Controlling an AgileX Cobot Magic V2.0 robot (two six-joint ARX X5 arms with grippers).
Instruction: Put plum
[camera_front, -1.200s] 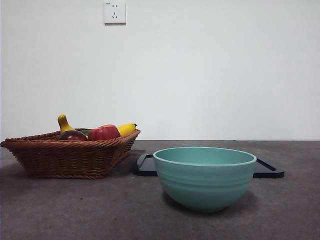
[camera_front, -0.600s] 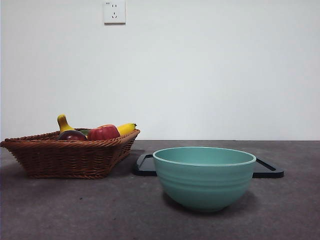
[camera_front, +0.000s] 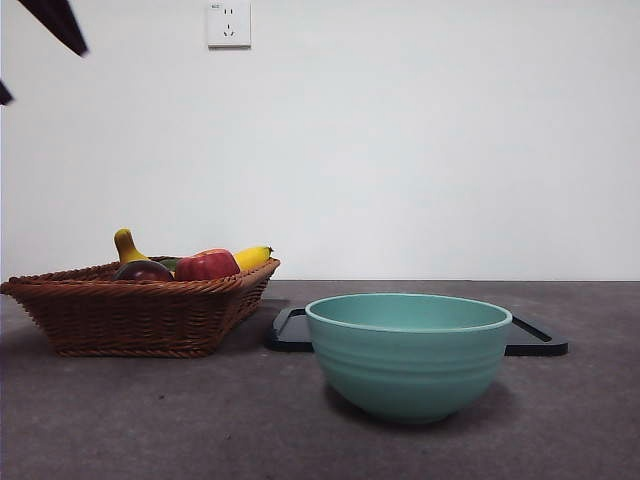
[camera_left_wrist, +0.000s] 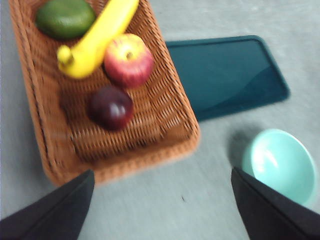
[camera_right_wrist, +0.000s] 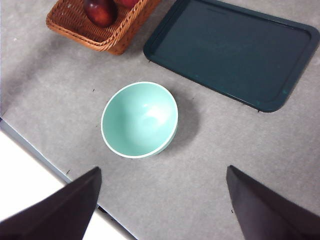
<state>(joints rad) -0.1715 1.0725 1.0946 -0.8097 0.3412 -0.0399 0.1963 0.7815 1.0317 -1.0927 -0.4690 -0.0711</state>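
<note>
Now the left gripper (camera_left_wrist: 160, 210) hangs high above the basket (camera_left_wrist: 175, 127), its jaws wide apart and holding nothing. In the front view it shows only as a black tip at the top left corner. The plum (camera_left_wrist: 111, 107) lies in the basket below and ahead of this gripper, well apart from the jaws. Just beyond the plum from the gripper sits the apple (camera_left_wrist: 128, 60), very near it but I cannot tell if they touch. A banana (camera_left_wrist: 98, 36) lies across the basket past the apple, and a green fruit (camera_left_wrist: 65, 18) is at the far end. Beside the basket, toward the gripper's right jaw, lies a dark tray (camera_left_wrist: 225, 75), and nearer that jaw stands the bowl (camera_left_wrist: 282, 165).

The right gripper (camera_right_wrist: 162, 205) waits high over the table (camera_right_wrist: 210, 165), jaws also wide apart and empty. The bowl sits just ahead of it, between the lines of its jaws. The tray is further ahead, and the basket corner with the plum is at the far left side of this gripper.
</note>
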